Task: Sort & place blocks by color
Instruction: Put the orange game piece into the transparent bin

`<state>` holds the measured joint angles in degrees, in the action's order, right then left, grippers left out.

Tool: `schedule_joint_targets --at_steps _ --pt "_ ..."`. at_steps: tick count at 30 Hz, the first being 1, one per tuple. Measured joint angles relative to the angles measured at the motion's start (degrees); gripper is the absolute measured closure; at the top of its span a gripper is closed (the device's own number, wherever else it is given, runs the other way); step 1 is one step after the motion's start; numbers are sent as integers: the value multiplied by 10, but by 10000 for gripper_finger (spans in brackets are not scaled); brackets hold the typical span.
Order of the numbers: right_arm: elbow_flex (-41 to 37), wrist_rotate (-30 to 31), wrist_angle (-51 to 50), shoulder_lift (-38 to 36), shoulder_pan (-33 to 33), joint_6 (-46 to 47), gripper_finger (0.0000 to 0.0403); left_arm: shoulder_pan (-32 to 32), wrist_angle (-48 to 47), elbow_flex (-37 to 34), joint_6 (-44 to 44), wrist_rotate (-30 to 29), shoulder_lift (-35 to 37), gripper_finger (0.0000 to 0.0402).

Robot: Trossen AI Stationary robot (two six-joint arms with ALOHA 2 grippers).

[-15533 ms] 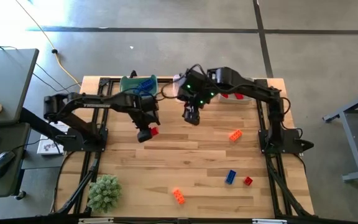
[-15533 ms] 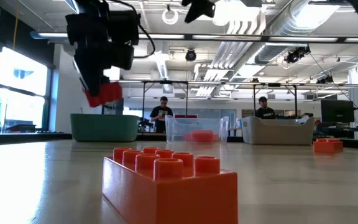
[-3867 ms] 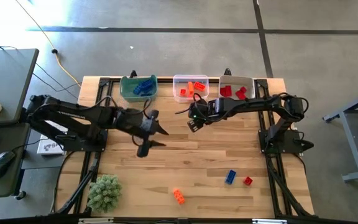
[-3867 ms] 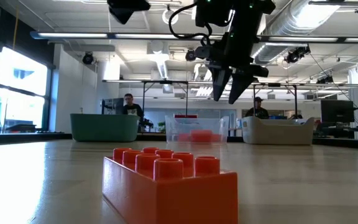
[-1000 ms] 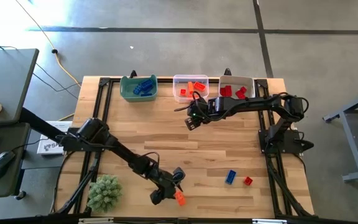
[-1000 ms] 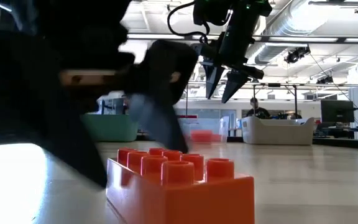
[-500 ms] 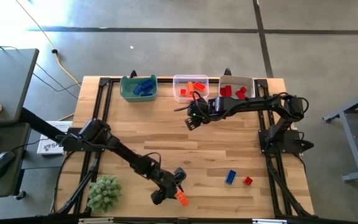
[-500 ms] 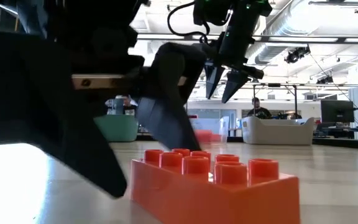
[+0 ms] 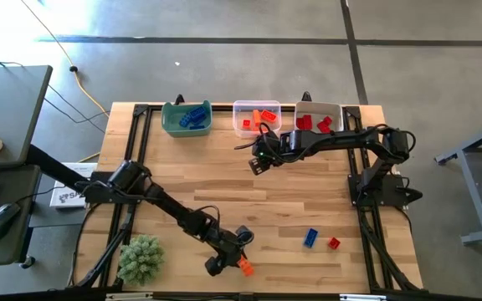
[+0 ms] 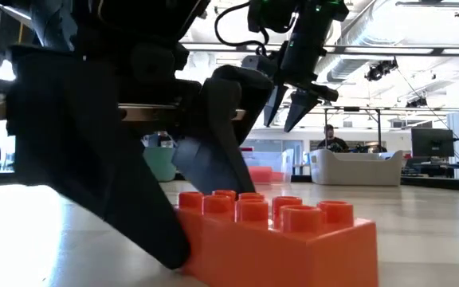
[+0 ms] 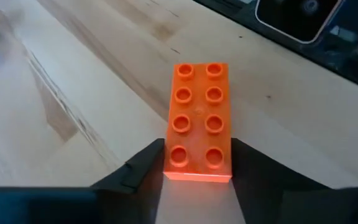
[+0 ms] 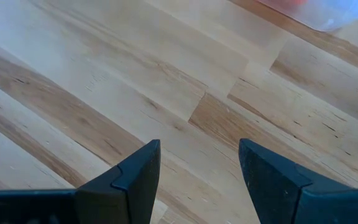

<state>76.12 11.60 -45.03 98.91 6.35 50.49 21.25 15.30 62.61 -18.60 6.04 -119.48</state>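
Note:
An orange two-by-four studded brick (image 11: pixel 199 124) lies flat on the table near its front edge and fills the low view (image 10: pixel 277 239). My left gripper (image 9: pixel 234 257) is low over the table, shut on the brick's near end (image 11: pixel 197 168). My right gripper (image 9: pixel 256 165) hangs open and empty above the table's far middle, near the bins; it also shows in the low view (image 10: pixel 293 108). A blue brick (image 9: pixel 310 237) and a red brick (image 9: pixel 333 243) lie on the table at the front right. My left gripper pinches the orange brick's two long sides (image 11: pixel 166 163) between its two fingers, at the end nearest the wrist. The fingers (image 10: pixel 213 135) slant down from the table's left and lie along the brick. The brick sits flat on the table, studs up.
Three bins stand along the far edge: a green one (image 9: pixel 174 125) with blue bricks, a clear one (image 9: pixel 239 127) with orange bricks, a pale one (image 9: pixel 335 111) with red bricks. A fuzzy green clump (image 9: pixel 141 257) sits at the front left.
My left gripper has closed in on the orange brick's end and come lower. The brick has slid a little toward the table's right edge and turned slightly, staying flat on the table.

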Motion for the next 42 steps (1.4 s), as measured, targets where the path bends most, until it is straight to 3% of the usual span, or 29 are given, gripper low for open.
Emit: schedule_joint_targets --at_steps 4,15,19,24,34,42 --pt "0 0 0 0 0 0 197 -8 -21 1 31 30 2 290" --pt "0 11 0 -8 0 -4 197 -55 -79 0 114 39 27 290" --pt "0 56 0 -38 6 -4 197 -87 -126 -1 111 18 52 290" --pt "0 66 -7 -82 24 -4 197 -137 -164 -1 99 13 76 290" --pt "0 48 -69 -152 32 38 197 -245 -198 -1 37 -63 134 290" --pt "0 19 -153 -168 -11 133 197 -361 -195 -1 -1 -93 177 290"
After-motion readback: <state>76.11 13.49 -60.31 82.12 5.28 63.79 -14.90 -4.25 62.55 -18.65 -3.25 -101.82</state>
